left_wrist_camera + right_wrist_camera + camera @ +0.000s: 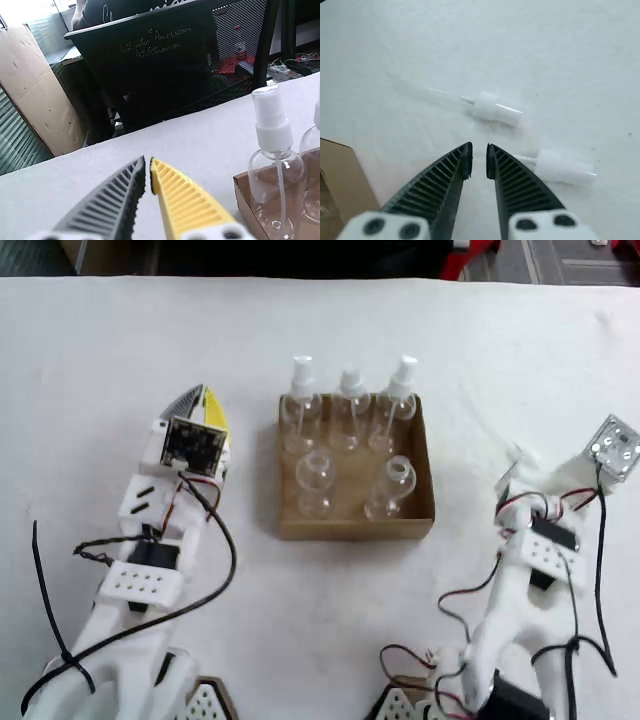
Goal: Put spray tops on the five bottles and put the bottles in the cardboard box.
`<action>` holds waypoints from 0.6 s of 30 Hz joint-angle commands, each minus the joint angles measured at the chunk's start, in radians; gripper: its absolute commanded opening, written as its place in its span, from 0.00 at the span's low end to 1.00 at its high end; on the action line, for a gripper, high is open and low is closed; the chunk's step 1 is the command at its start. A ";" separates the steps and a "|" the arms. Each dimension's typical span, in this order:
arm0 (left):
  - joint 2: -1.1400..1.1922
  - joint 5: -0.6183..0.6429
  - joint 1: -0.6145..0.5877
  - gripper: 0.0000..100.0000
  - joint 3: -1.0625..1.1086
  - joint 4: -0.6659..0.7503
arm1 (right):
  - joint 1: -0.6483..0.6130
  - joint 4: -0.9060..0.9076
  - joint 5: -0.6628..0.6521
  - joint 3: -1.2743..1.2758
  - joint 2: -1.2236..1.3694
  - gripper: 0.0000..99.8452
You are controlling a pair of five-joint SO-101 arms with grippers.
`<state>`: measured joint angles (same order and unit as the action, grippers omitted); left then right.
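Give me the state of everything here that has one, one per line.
Three back bottles: capped, upright in the cardboard box.
Two front bottles: uncapped, upright in the cardboard box.
Two spray tops: loose, lying on table.
Left claw: almost shut, empty.
Right claw: slightly open, empty.

White arms (140, 580), black and red cables (232, 552); ribbed jaws, grey, yellow, black
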<state>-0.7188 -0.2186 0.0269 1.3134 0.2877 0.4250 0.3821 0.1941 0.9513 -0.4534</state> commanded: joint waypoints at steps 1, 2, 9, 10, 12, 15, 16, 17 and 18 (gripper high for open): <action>-0.004 -0.011 0.012 0.02 -0.014 0.028 | 0.012 0.070 0.014 -0.164 0.102 0.01; -0.004 -0.011 0.012 0.02 -0.014 0.028 | 0.012 0.108 0.018 -0.221 0.156 0.02; -0.004 -0.011 0.012 0.02 -0.014 0.028 | -0.002 0.403 0.115 -0.647 0.495 0.02; -0.004 -0.011 0.012 0.02 -0.014 0.028 | -0.002 0.449 0.161 -0.700 0.535 0.02; -0.004 -0.011 0.012 0.02 -0.014 0.028 | -0.002 0.522 0.250 -0.786 0.602 0.02; -0.004 -0.011 0.012 0.02 -0.014 0.028 | -0.005 0.621 0.347 -0.914 0.694 0.09; -0.004 -0.011 0.012 0.02 -0.014 0.028 | -0.005 0.650 0.368 -0.957 0.722 0.13; -0.004 -0.011 0.012 0.02 -0.014 0.028 | -0.005 0.676 0.385 -0.999 0.748 0.16; -0.004 -0.011 0.013 0.02 -0.014 0.028 | -0.005 0.702 0.399 -1.037 0.771 0.19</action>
<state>-0.7188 -0.2186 0.0269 1.3134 0.2877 0.4235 1.0127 0.5378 0.0552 0.2831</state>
